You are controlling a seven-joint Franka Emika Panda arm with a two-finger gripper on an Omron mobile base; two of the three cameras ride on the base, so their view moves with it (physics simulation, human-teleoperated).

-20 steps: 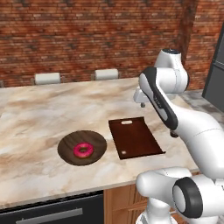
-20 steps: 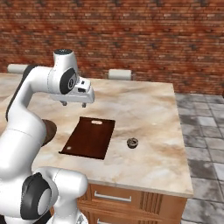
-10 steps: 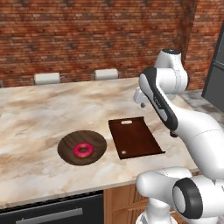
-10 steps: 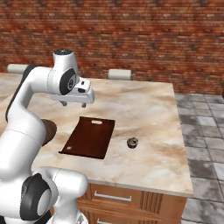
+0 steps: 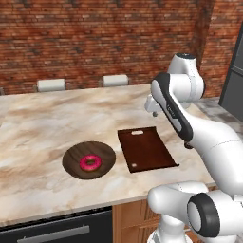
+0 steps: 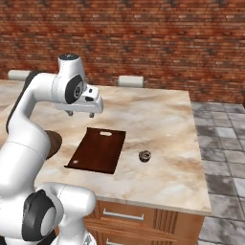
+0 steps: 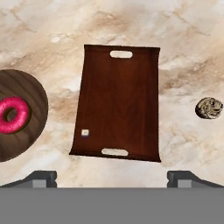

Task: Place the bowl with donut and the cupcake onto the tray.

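Observation:
The dark wooden bowl (image 5: 76,159) sits on the marble counter left of the tray, with the pink-iced donut (image 5: 90,163) lying in it. In the hand view the bowl (image 7: 37,98) and donut (image 7: 22,116) are at the left edge. The reddish-brown tray (image 5: 147,149) (image 6: 98,150) (image 7: 118,103) lies flat and bare. A small brown cupcake (image 6: 144,155) (image 7: 209,108) stands on the counter right of the tray. My gripper (image 6: 81,114) (image 5: 154,113) hangs open well above the tray's middle and holds nothing. My arm covers part of the bowl (image 6: 53,143) in the right base view.
Two pale chair backs (image 5: 115,80) stand behind the counter against a brick wall. The counter's right edge (image 6: 203,182) drops to a tiled floor. A dark appliance (image 5: 233,80) stands at the far right.

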